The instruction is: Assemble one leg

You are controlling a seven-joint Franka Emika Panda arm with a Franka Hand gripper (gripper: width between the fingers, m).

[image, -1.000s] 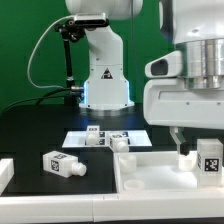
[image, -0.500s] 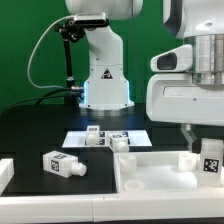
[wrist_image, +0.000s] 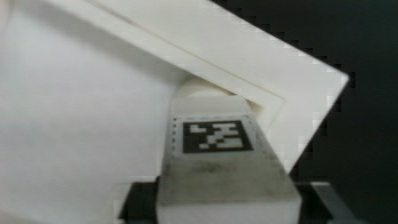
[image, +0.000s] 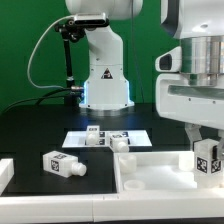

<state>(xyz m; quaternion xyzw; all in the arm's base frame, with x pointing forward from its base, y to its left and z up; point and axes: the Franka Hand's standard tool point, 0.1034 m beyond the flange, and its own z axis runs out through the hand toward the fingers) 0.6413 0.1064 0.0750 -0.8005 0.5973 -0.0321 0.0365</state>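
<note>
My gripper (image: 206, 152) is shut on a leg (image: 208, 160), a stubby white peg with a black-and-white tag, at the exterior view's right. It holds the leg upright over the near right corner of the white panel with raised rims (image: 150, 172). In the wrist view the leg (wrist_image: 217, 140) fills the space between the dark fingers (wrist_image: 143, 200) of the gripper (wrist_image: 222, 208), with the panel's corner (wrist_image: 267, 85) just beyond its tip. Whether the leg touches the panel I cannot tell.
Another leg (image: 62, 163) lies on the black table at the exterior view's left. Two more legs (image: 95, 137) (image: 121, 143) are on the marker board (image: 80, 141) in front of the robot base (image: 105, 85). A white edge (image: 5, 172) shows at the far left.
The arm's wrist has turned a little. The held leg stays at the panel's near right corner. The other legs have not moved.
</note>
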